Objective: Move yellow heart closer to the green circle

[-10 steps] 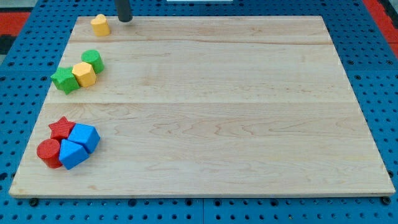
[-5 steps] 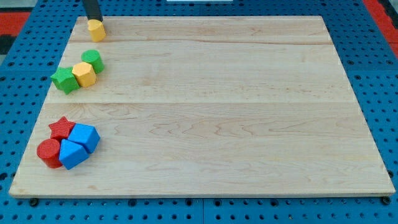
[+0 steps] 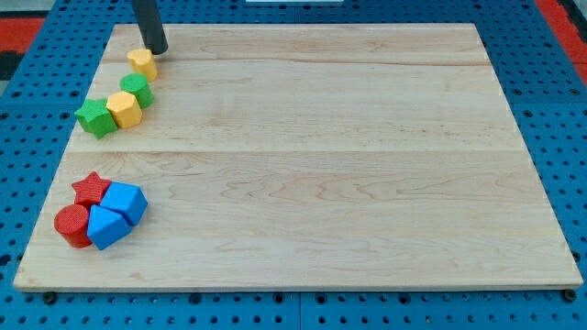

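Blocks sit in two groups near the view's left edge of the pale wooden board [image 3: 303, 174], all placed here relative to the green circle block [image 3: 138, 89]. Well below it, toward the view's bottom, lie a red cylinder block [image 3: 71, 225], a red star block [image 3: 90, 188], and two blue angular blocks [image 3: 106, 227] [image 3: 126, 202], all clustered together. To its lower left is a green star block [image 3: 94, 118], and between the two a yellow hexagonal block [image 3: 124, 109] touching the circle. The yellow heart block [image 3: 142, 62] lies just above the circle, toward the view's top, touching or nearly touching it. My tip [image 3: 159, 51], the lower end of the dark rod, stands just above and right of the heart, apparently in contact. No claw is fitted; nothing is held.
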